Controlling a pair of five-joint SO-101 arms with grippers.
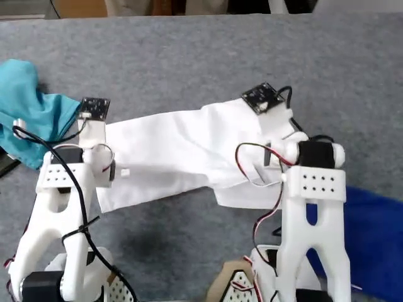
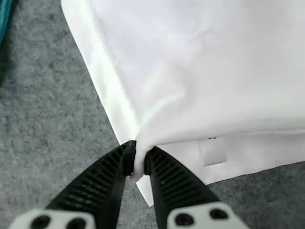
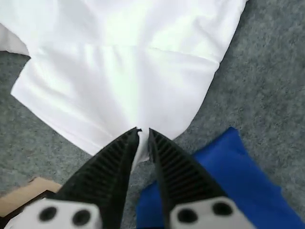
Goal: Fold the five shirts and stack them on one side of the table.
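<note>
Fingers (image 2: 112,167) of the left gripper (image 2: 138,160) are pressed almost together on a fold of the white shirt (image 1: 182,151), at its end nearest the teal shirt (image 1: 28,119). Those of the right gripper (image 3: 143,138) are likewise closed on the shirt's edge at the opposite end, beside the blue shirt (image 1: 374,239). The grey table (image 1: 189,50) is spread beneath everything. The white shirt is laid flat at its middle, its long axis running across from one arm to the other, angled slightly away on the right arm's side. The blue shirt is seen at the near right edge, and the teal shirt is bunched at the left. A small white label (image 2: 212,152) is seen near the pinched corner.
</note>
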